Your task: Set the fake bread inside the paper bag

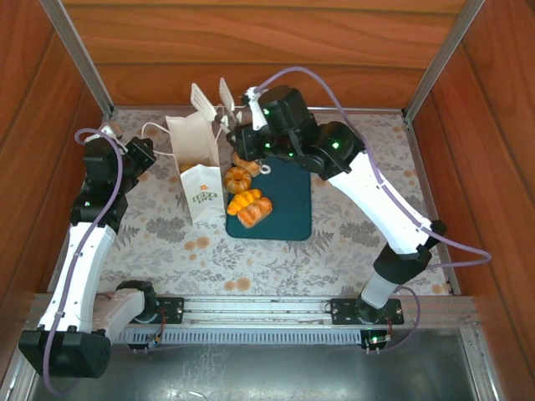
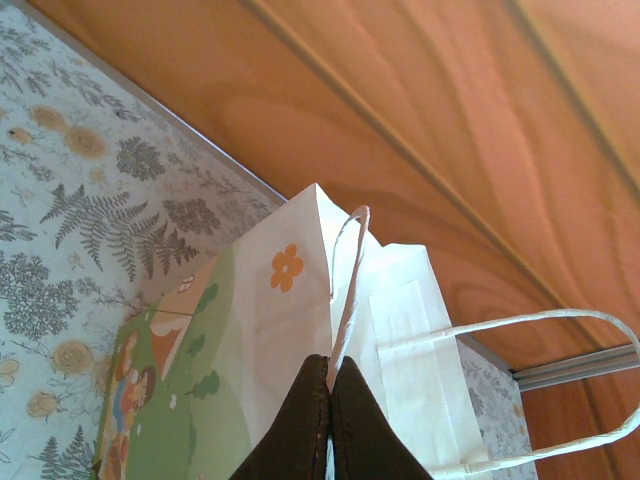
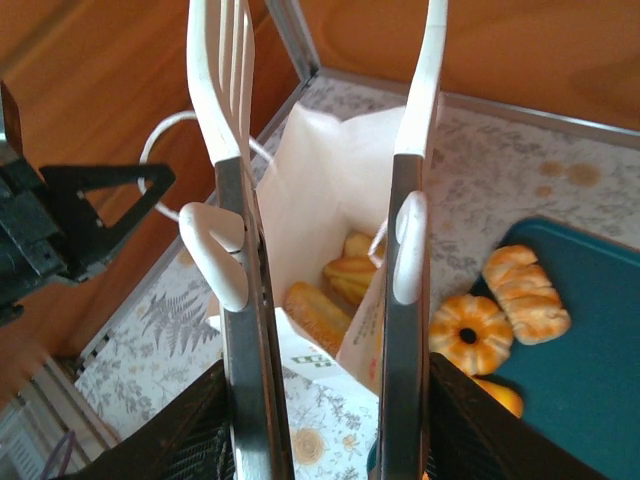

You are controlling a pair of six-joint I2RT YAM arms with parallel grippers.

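The white paper bag (image 1: 199, 167) stands upright left of the teal tray, its mouth open. My left gripper (image 2: 331, 366) is shut on one of the bag's white cord handles (image 2: 347, 278), at the bag's left side (image 1: 147, 150). My right gripper (image 1: 212, 96) holds a pair of white-tipped tongs at the right back edge of the bag's mouth. Pieces of fake bread lie inside the bag (image 3: 322, 312). More fake bread rests on the tray: a ring bun (image 3: 468, 332), a roll (image 3: 527, 293) and two orange pieces (image 1: 249, 205).
The dark teal tray (image 1: 288, 200) lies right of the bag on the floral tablecloth (image 1: 167, 234). Wooden walls and metal posts (image 1: 79, 50) close in the table's back and sides. The bag's second handle (image 2: 560, 320) loops free toward the back wall.
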